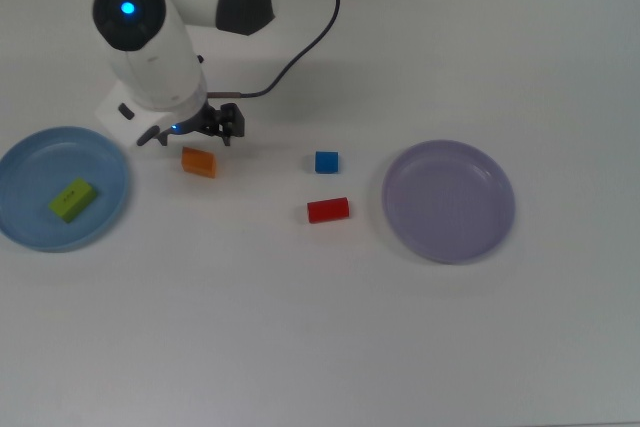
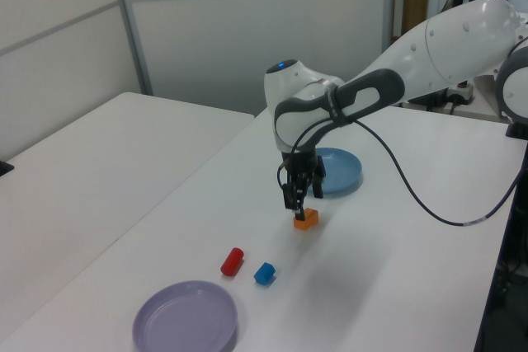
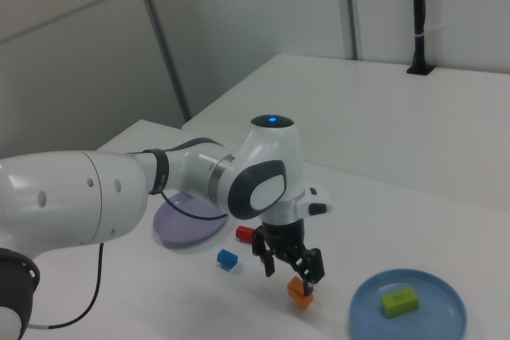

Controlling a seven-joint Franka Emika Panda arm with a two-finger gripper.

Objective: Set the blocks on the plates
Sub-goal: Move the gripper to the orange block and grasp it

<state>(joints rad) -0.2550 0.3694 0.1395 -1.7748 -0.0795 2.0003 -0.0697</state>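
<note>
Four blocks (one plated), two plates; gripper spread, empty

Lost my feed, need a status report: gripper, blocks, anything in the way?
Gripper open, empty, above orange block. Green block on blue plate. Red block and blue block on table, purple plate empty. Nothing in the way.

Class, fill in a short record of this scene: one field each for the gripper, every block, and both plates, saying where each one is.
gripper: open, above the orange block
orange block: on table
lime-green block: on the light blue plate
blue cube: on table
red block: on table, near blue cube
lavender plate: holds no block
blocks placed: one of four
</note>
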